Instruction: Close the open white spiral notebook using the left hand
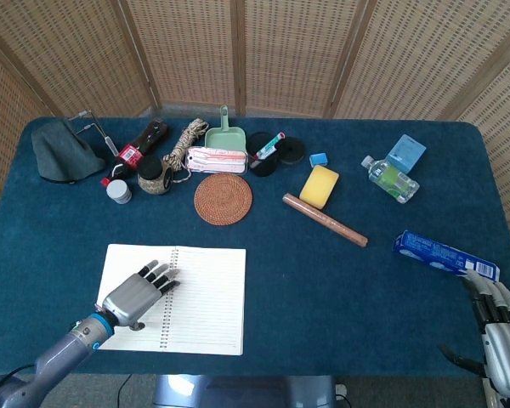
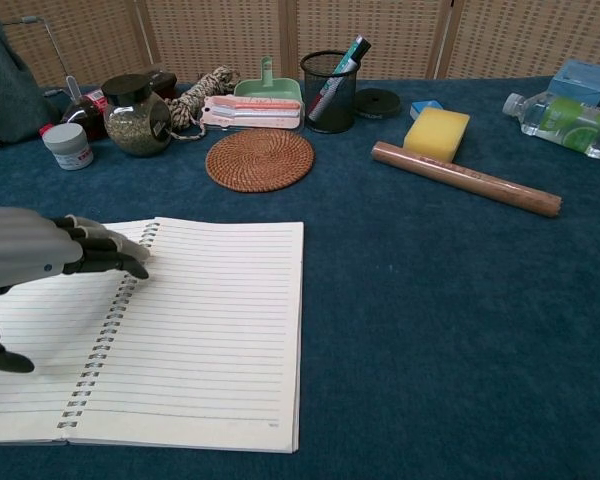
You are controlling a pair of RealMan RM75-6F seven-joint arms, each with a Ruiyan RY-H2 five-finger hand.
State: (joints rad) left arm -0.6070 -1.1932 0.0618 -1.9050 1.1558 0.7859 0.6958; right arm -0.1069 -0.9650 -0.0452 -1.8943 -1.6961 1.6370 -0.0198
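The white spiral notebook (image 1: 187, 297) lies open and flat on the near left part of the blue tabletop (image 1: 340, 289), lined pages up. The left hand (image 1: 140, 293) is over its left page, fingers (image 2: 105, 255) stretched toward the spiral binding and grasping nothing. The right hand (image 1: 497, 319) sits at the near right edge, apart from everything, fingers extended and released. A round woven coaster (image 1: 223, 199) lies just beyond the notebook.
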